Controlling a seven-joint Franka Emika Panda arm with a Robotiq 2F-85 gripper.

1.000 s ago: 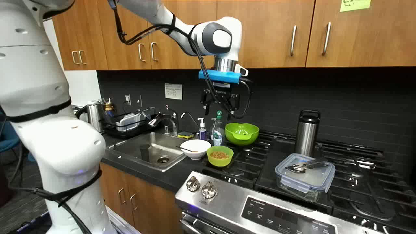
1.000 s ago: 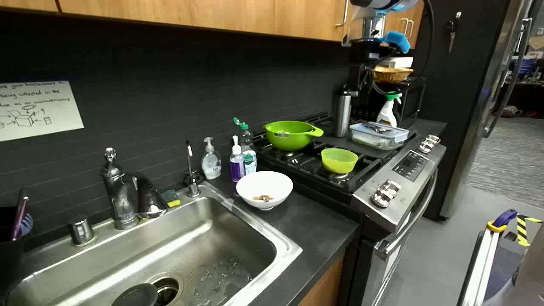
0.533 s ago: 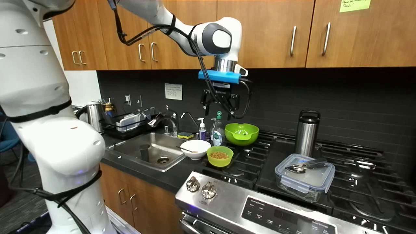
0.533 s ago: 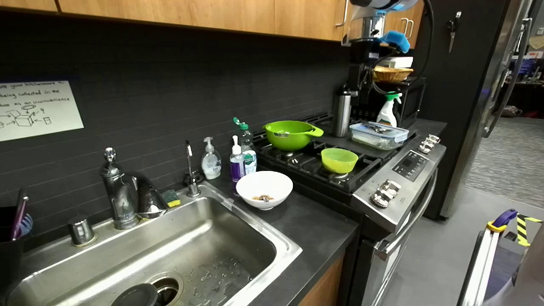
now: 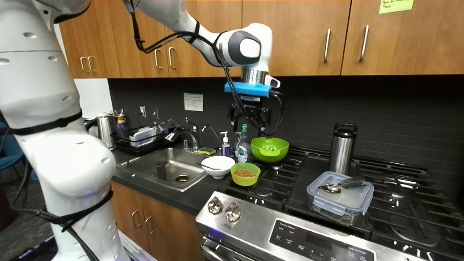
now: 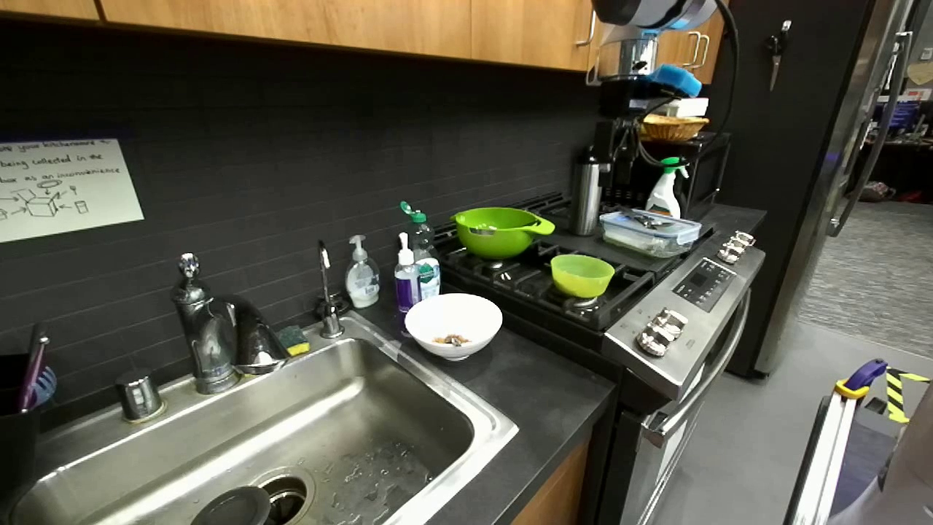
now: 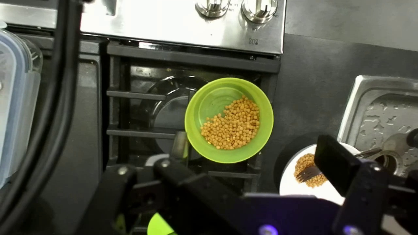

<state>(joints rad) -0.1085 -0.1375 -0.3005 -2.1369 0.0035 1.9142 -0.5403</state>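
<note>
An exterior view is standing right beside the arm (image 5: 54, 156), facing the stove (image 5: 253, 217) and dark wall (image 5: 308, 105). Close over the sink (image 6: 321, 408), an exterior view is looking along the counter (image 6: 539, 386) toward the refrigerator (image 6: 802, 182). The wrist view is peering down, nearest to the lime bowl (image 7: 210, 99), which both exterior views are also catching.

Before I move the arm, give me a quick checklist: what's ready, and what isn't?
1. Gripper open and empty: ok, fingers apart, nothing held.
2. Gripper clear: ok, it hangs above the stove, touching nothing.
3. Small yellow-green bowl upright: ok, on the burner grate with lentil-like pieces inside.
4. Fork fully inside the white bowl: not ok, its handle sticks out past the rim.
5. Container lid free of utensils: not ok, a spoon lies on it.
6. Burner knobs off: cannot tell, their settings are unreadable.
</note>
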